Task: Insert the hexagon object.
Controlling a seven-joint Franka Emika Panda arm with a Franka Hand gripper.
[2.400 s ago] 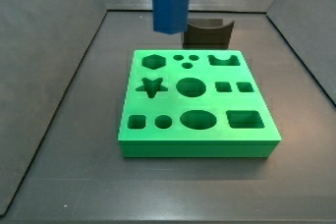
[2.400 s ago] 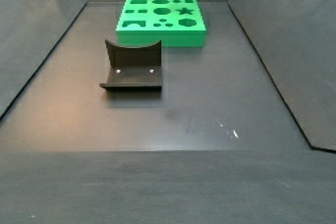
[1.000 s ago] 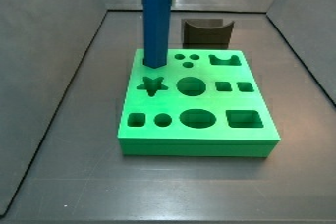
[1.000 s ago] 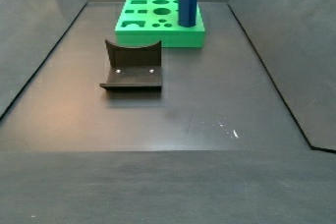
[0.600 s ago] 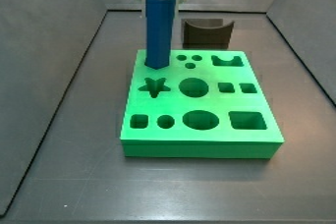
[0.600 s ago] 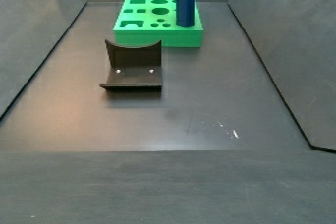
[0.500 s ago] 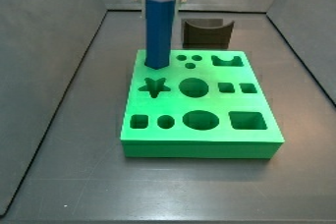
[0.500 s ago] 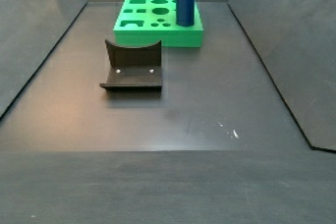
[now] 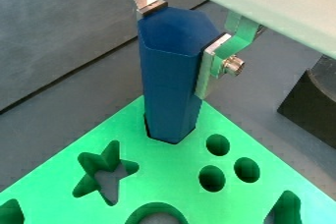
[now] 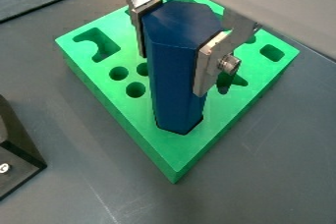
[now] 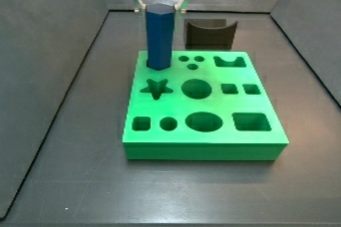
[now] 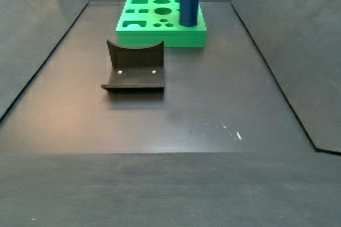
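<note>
The gripper (image 9: pixel 184 33) was seen clamped on the upper end of the hexagon object (image 9: pixel 174 81), which was held upright with its lower end partly sunk in a corner hole of the green board (image 11: pixel 202 106) on the table (image 12: pixel 173 121). Jamming was judged possible if the facets were misaligned with the hole.

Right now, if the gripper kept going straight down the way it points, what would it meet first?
The gripper, shut on the hexagon object, points down at the green board. The peg already stands in a corner hole, so its lower end would probably reach the hole's bottom first.
</note>
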